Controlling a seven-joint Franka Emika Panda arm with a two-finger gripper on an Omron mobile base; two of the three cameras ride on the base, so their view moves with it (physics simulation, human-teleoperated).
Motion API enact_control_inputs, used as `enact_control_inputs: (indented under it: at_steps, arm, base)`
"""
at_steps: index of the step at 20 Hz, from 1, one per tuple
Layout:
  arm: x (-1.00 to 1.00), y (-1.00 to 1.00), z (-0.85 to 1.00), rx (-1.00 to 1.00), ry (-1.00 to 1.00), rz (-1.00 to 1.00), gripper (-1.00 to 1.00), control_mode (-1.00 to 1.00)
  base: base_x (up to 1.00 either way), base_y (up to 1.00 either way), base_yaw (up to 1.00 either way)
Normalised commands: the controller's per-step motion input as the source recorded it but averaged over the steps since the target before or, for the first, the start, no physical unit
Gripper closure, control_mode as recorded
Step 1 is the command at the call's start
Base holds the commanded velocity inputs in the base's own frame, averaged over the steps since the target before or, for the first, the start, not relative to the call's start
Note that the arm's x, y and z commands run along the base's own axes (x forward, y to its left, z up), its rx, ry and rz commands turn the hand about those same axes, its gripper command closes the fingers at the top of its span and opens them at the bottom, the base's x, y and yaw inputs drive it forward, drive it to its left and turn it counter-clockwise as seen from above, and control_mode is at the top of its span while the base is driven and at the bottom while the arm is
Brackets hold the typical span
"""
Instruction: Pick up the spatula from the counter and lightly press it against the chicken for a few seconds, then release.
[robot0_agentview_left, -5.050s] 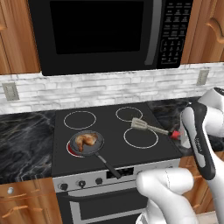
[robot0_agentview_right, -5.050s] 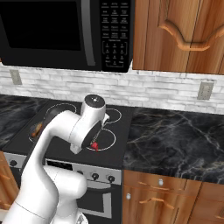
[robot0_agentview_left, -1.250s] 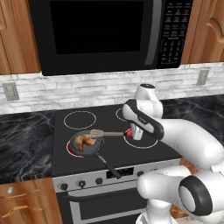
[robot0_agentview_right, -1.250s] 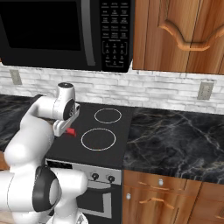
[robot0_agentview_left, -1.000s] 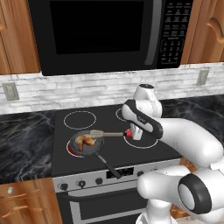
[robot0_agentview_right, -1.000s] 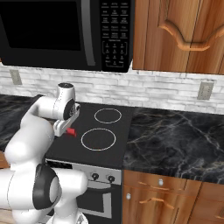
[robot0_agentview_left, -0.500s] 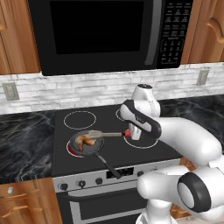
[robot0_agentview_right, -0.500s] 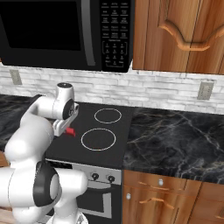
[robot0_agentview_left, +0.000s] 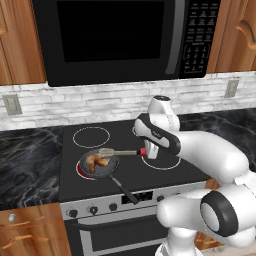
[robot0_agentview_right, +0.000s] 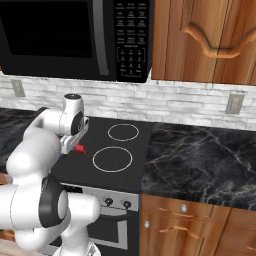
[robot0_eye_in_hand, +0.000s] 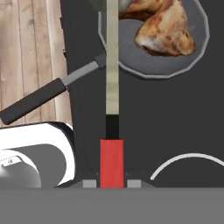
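The spatula (robot0_agentview_left: 121, 152) has a red handle (robot0_eye_in_hand: 112, 162), a pale metal shaft (robot0_eye_in_hand: 112, 65) and a flat head (robot0_agentview_left: 105, 151). My gripper (robot0_agentview_left: 145, 151) is shut on the red handle (robot0_agentview_right: 79, 148). The spatula reaches left over the stove, and its head lies over the browned chicken (robot0_agentview_left: 96, 160) in a dark frying pan (robot0_agentview_left: 101, 171). In the hand view the shaft runs up beside the chicken (robot0_eye_in_hand: 162, 27) into the pan (robot0_eye_in_hand: 151, 65); the head is cut off at the top edge, so contact cannot be judged.
The pan's black handle (robot0_agentview_left: 125, 188) points toward the stove's front edge. Burner rings (robot0_agentview_left: 91, 137) mark the black cooktop (robot0_agentview_right: 120, 157). A black microwave (robot0_agentview_left: 115, 37) hangs above. Dark marble counter (robot0_agentview_right: 200, 160) lies to the right, with wooden cabinets (robot0_agentview_right: 205, 40) overhead.
The spatula and my gripper have edged slightly left toward the pan over the last second; the grip on the handle is unchanged.
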Motion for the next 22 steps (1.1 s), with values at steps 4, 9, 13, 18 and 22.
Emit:
enact_control_inputs:
  at_steps: [4, 9, 13, 18, 22]
  arm:
    - [0.05, 0.0, 0.0, 0.0, 0.0, 0.01, 1.0, -1.0]
    - [0.05, 0.0, -0.08, 0.0, 0.0, 0.0, 1.0, -1.0]
    - [0.03, 0.0, -0.13, 0.0, 0.0, 0.0, 1.0, -1.0]
    - [0.14, 0.0, -0.09, 0.0, 0.0, 0.0, 1.0, -1.0]
    - [0.2, 0.0, -0.04, 0.0, 0.0, 0.0, 1.0, -1.0]
  base:
    - [0.0, 0.0, 0.0]
    - [0.0, 0.0, 0.0]
    - [0.0, 0.0, 0.0]
    - [0.0, 0.0, 0.0]
    - [0.0, 0.0, 0.0]
